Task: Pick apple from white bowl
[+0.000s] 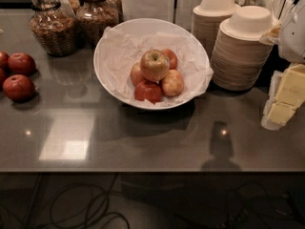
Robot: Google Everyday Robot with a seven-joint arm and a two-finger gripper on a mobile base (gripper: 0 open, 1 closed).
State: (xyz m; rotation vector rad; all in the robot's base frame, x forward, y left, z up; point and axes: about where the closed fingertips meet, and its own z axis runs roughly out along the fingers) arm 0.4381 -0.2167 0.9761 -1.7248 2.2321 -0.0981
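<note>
The apple [154, 65], yellow-green with a red blush and a dark stem dimple, sits on top of a small pile of apples in the white bowl [107, 49]. The bowl is wide, shallow and lined with crumpled white paper, and stands at the middle back of the grey counter. Around the apple lie a smaller red apple [148, 91], a pale yellowish-tan apple [172, 82] and others partly hidden. My gripper [284, 100], white arm with pale yellow parts, is at the right edge of the camera view, well right of the bowl and apart from it.
Two stacks of cream paper bowls [240, 49] stand right of the white bowl, close to my gripper. Glass jars [52, 25] stand at the back left. Red apples [18, 87] lie on the counter at the left. The counter's front edge [152, 170] runs across, with cables on the floor below.
</note>
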